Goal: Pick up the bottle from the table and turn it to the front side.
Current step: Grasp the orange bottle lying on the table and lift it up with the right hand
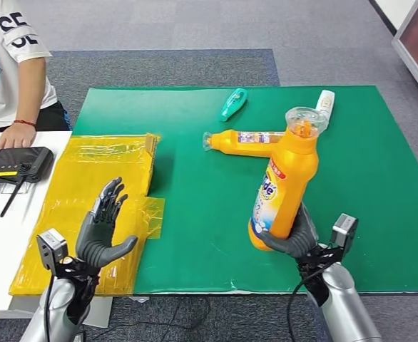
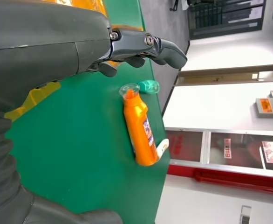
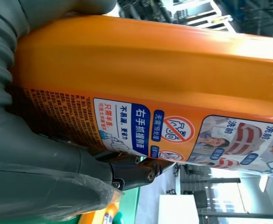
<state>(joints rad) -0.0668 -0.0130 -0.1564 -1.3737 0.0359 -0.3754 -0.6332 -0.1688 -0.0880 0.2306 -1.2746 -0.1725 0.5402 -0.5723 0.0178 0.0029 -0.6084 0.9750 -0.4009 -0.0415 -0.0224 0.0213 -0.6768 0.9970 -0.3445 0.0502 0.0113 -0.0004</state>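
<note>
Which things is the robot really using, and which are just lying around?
Using:
- big orange plastic Tide bottle with clear cap, lifted off the green mat
- right hand, gripping its base

Lying around:
- slim orange bottle on its side
- small teal bottle
- white tube
- yellow-taped cardboard
- black controller
- left hand, holding nothing

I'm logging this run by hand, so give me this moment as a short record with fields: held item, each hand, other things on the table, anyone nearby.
held item: orange Tide bottle, lifted off the green mat, tilted, clear cap up
right hand: grips the bottle's base
left hand: holds nothing, fingers spread, over the yellow-taped cardboard
other bottles: second orange bottle lying on its side; teal bottle; white bottle behind the cap
nearby: person at the white table, hand by a black controller
</note>
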